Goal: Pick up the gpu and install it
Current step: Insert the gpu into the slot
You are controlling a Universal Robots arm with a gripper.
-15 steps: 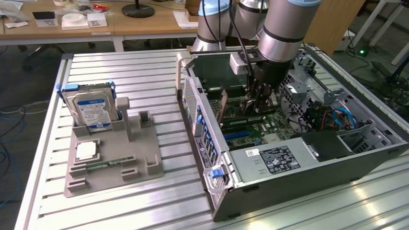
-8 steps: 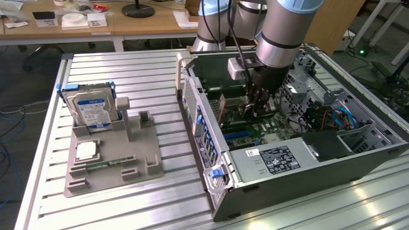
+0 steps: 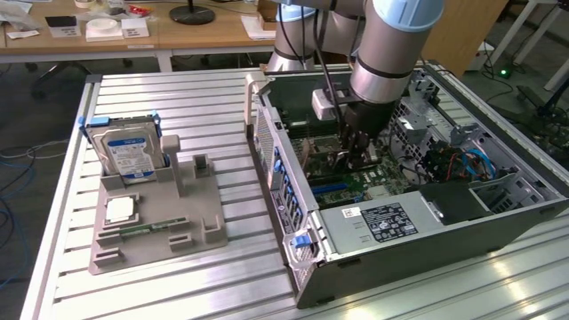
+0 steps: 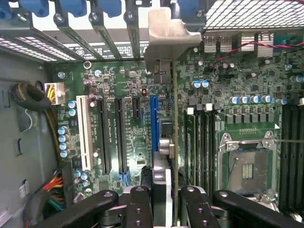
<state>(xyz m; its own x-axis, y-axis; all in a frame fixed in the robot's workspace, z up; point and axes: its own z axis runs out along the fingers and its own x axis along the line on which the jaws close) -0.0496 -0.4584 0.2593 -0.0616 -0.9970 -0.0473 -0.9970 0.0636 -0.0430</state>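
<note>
Inside the open PC case [image 3: 498, 207], centre-right of the exterior view, the gripper [image 3: 356, 157] hangs low over the motherboard [image 3: 374, 180], arm [image 3: 391, 47] coming down from the top edge. In the wrist view the fingers [image 4: 140, 209] are closed on the gpu [image 4: 168, 142], held edge-on: thin card running up the middle of the frame, its metal bracket [image 4: 168, 40] at top centre against the case's rear slot bars. The card stands upright, just beside the blue slot [image 4: 153, 123] on its right; can't tell if seated. Black slots [image 4: 103, 135] and a white slot [image 4: 84, 133] lie further left in the frame, the CPU socket [image 4: 247, 161] at lower right, memory slots [image 4: 204, 137] between it and the card.

On the table [image 3: 178, 93], left half of the exterior view, a grey fixture [image 3: 156, 220] carries a hard drive [image 3: 129, 153] standing upright w/ blue label, a CPU [image 3: 120, 210] lying flat below it, and a memory stick [image 3: 151, 229] near the fixture's lower edge. All well apart from the case. PSU [image 3: 382, 223] w/ label sits at the case's lower front.
</note>
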